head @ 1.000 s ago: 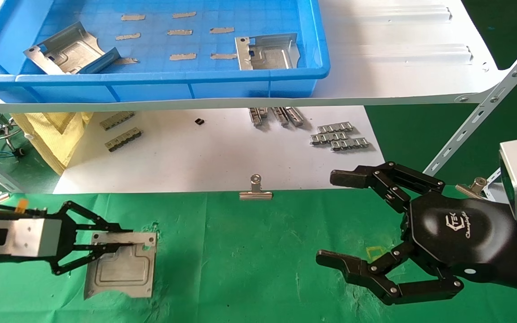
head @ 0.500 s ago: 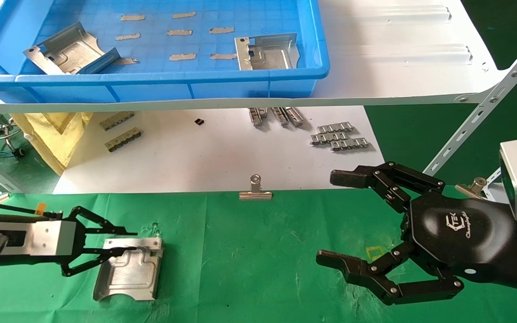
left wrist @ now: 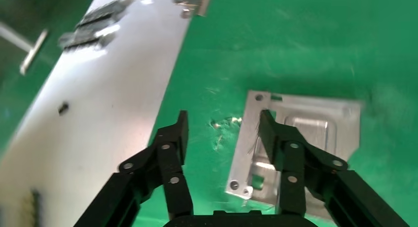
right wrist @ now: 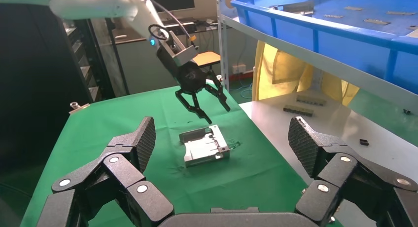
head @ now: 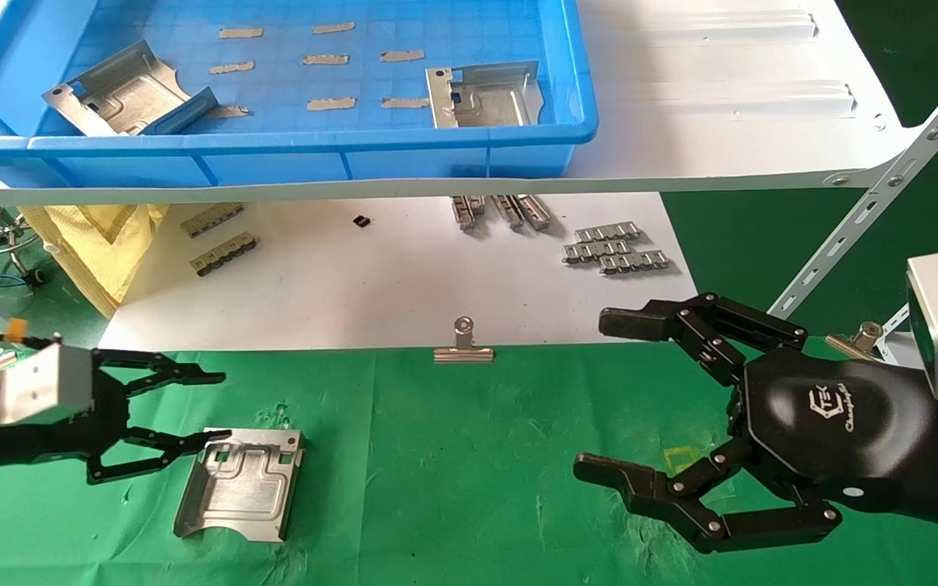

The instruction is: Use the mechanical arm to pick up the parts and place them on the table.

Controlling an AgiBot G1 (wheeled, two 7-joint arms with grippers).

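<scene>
The left gripper (head: 212, 407) hangs above the table (head: 469, 456) at about eight o'clock in the head view, fingers spread apart and holding nothing. One part (head: 243, 483) lies flat on the green cloth just beside it, at the gripper's four o'clock; in the left wrist view one finger (left wrist: 276, 138) shows over the plate's edge (left wrist: 296, 138) (whether it touches, I cannot tell). From the right wrist view the left gripper (right wrist: 209, 111) is clearly lifted off the plate (right wrist: 204, 147), with cloth showing between them.

Two more parts sit in the blue bin (head: 314, 155) on the white shelf (head: 721, 122) at twelve o'clock: one (head: 123, 89) tilted against the bin's left end, one (head: 485, 94) near its right end.

The right gripper (head: 599, 399), the glossy black hand, hovers at four o'clock over the cloth, its long fingers wide apart and empty. A binder clip (head: 464, 346) rests at the centre, on the edge of the white sheet (head: 371, 277).
</scene>
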